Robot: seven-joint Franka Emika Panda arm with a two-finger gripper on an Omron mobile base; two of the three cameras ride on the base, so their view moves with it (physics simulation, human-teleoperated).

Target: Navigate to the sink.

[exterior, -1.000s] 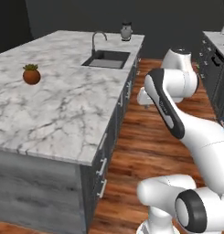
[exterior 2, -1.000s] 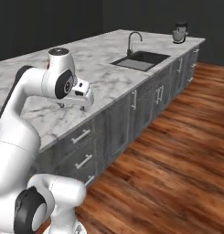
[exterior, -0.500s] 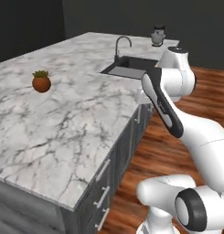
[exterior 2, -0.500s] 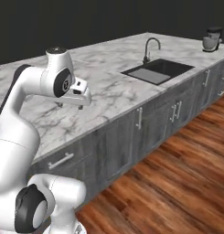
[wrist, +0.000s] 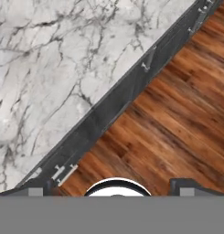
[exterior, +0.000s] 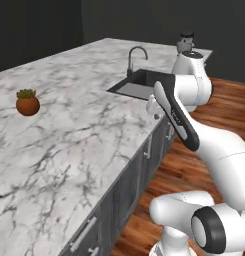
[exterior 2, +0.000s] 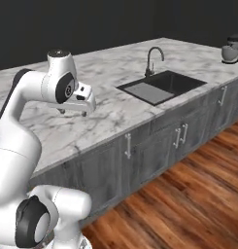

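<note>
Because the whole scene has slid and grown across both base views over the last second, the change is the base's own drive along the marble surface [exterior: 69, 145], not any move of the things on it. The sink [exterior 2: 164, 86] now sits larger and nearer than before: in the right base view it lies ahead and to the right of the arm, recessed into the surface, and in the left base view its black basin [exterior: 144, 82] shows just beyond the arm's upper link. I judge the approach to be well along but unfinished, since a stretch of cabinet front [exterior 2: 154, 151] lies between the base and the basin.

The gooseneck faucet [exterior 2: 152, 59] stands at the basin's far edge. A small appliance [exterior 2: 232, 48] rests at the far end of the surface, well apart from the sink. A small potted plant [exterior: 28, 102] stands alone on the marble, to the left in the left base view.

The pincer [exterior 2: 72, 111] hangs over the floor, just off the surface's front edge, carrying nothing; whether its fingers are apart or together I cannot tell.

No brand, label or writing can be read anywhere.
</note>
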